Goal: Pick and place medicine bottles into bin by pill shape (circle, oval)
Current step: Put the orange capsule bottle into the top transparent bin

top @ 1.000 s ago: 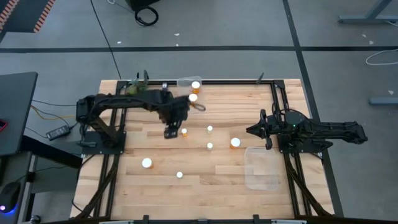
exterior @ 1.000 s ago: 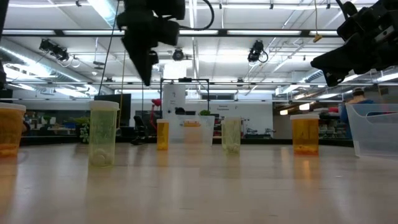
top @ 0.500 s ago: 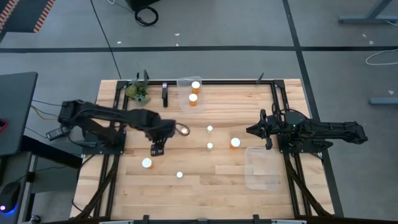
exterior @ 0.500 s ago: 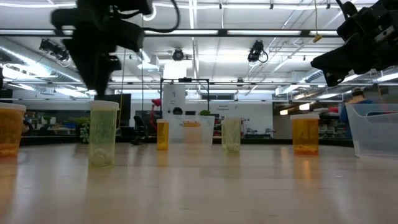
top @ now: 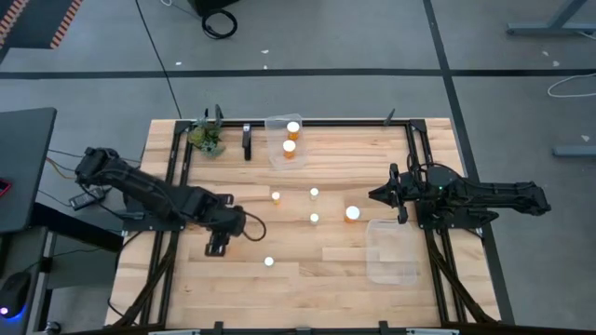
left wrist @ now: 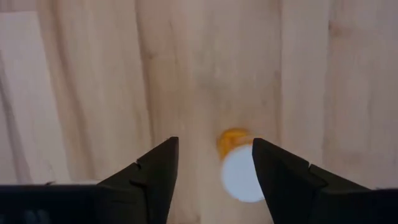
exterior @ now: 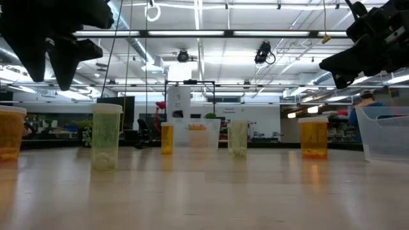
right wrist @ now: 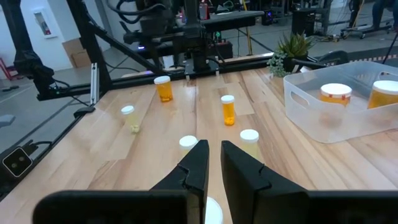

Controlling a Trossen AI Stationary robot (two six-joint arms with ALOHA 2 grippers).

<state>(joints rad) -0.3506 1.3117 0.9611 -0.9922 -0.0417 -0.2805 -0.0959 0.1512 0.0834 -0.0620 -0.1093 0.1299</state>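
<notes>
Target bottle: a white-capped medicine bottle (left wrist: 241, 172) stands upright on the table (top: 307, 279) at its near-left part, under the left gripper (top: 218, 244).
Left gripper: fingers spread, nothing between them yet; the cap sits close against one finger (left wrist: 280, 174) rather than centred in the gap.
Risk, off-centre approach: if the fingers come down like this, one may land on the cap or nudge the bottle over, and a round bottle probably rolls away.
Other bottles: several more (top: 314, 218) stand apart across the middle of the table; two (top: 290, 147) already sit in the far bin (top: 276, 156).
Risk, sorting: pill shape is hard to read here, so the wrong bin is possible.
Near-right bin (top: 391, 251): appears empty.
Right gripper (right wrist: 214, 163): clenched on nothing, waiting at the right side.
</notes>
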